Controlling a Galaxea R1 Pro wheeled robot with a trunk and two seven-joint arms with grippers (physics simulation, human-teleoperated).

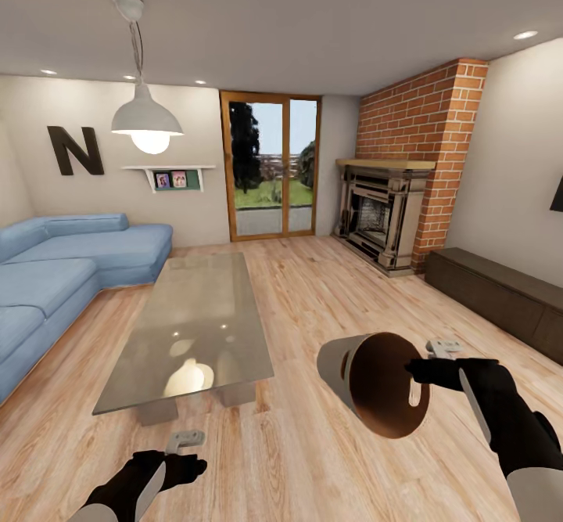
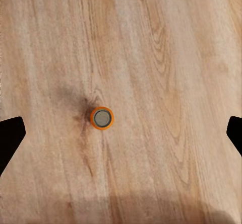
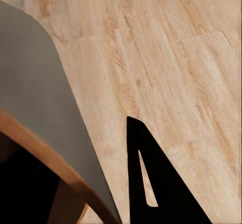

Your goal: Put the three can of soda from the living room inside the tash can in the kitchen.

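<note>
Nearest, at about seven o'clock in the head view, the left pincer [image 1: 185, 439] hangs over bare wood floor [image 1: 313, 467]; its wrist view shows the dark fingertips [image 2: 10, 136] spread wide with nothing between them, and an orange soda can [image 2: 102, 118] standing upright on the planks well below, its silvery top facing up. At about four o'clock the right pincer [image 1: 438, 347] is clamped on the rim of the trash can [image 1: 375, 381], one finger [image 3: 156, 183] outside the grey wall, and carries the bin tipped on its side, orange-brown mouth toward the camera. Further off at eight o'clock stands the glossy low table [image 1: 195, 326], then the blue sofa [image 1: 62, 264] at nine, the glass doors [image 1: 271, 166] at twelve, and the brick fireplace [image 1: 407, 185] at one. The step in hand looks like fetching that can: lower the left arm straight down, keep the can centred between the fingers, close at mid-height, and level the bin so it can take the drop.
</note>
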